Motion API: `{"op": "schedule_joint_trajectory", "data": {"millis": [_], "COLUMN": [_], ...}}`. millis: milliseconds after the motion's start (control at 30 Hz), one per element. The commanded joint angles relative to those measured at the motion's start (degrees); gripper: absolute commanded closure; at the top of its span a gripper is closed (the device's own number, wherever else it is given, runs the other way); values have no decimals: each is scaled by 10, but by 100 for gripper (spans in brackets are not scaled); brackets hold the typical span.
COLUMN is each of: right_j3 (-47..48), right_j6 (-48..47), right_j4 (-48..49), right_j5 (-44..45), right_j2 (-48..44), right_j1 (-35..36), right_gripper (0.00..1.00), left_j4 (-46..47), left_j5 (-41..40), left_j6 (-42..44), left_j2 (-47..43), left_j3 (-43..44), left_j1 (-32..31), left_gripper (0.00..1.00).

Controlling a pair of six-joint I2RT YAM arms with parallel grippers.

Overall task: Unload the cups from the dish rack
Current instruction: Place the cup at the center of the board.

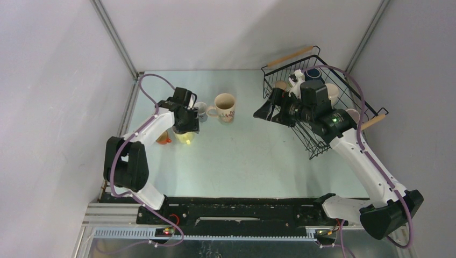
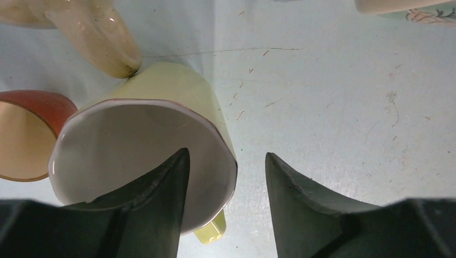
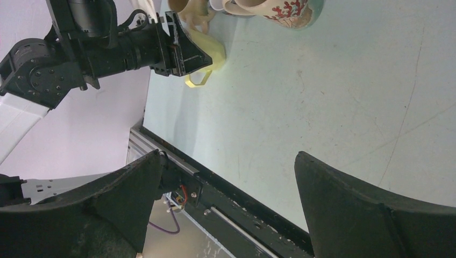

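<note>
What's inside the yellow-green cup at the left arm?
One of the left fingers reaches into the yellow-green cup; its white inside otherwise looks empty. The finger covers part of the bottom.

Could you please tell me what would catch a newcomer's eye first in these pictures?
First, the black wire dish rack at the table's far right, with cups crowded inside and the right arm's fingers spread wide and empty beside it. Then, at the left, the left arm's fingers are parted, one inside a pale yellow-green cup next to a reddish cup.
</note>
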Motion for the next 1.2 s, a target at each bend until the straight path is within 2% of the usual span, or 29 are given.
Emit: {"op": "schedule_joint_trajectory", "data": {"millis": [0, 167, 267, 600, 833, 1167], "right_j3": [0, 1, 1, 38, 84, 104], "right_j6": [5, 8, 11, -5, -22, -38], "right_j4": [13, 14, 16, -26, -70, -118], "right_j5": [11, 12, 16, 76, 129, 180], "right_j2": [-16, -13, -11, 16, 45, 67], "right_j1": [4, 5, 5, 5, -14, -125], "right_gripper": [0, 0, 0, 0, 0, 0], "left_j4": [16, 25, 27, 56, 85, 92], "left_j5": [16, 33, 42, 84, 98, 113], "left_j6": [3, 0, -1, -8, 12, 18], "left_j2": [-40, -81, -104, -197, -260, -292], "left_j3": [26, 16, 12, -26, -52, -64], "left_j1": [3, 3, 3, -9, -64, -141], "left_gripper": [35, 8, 0, 0, 0, 0]}}
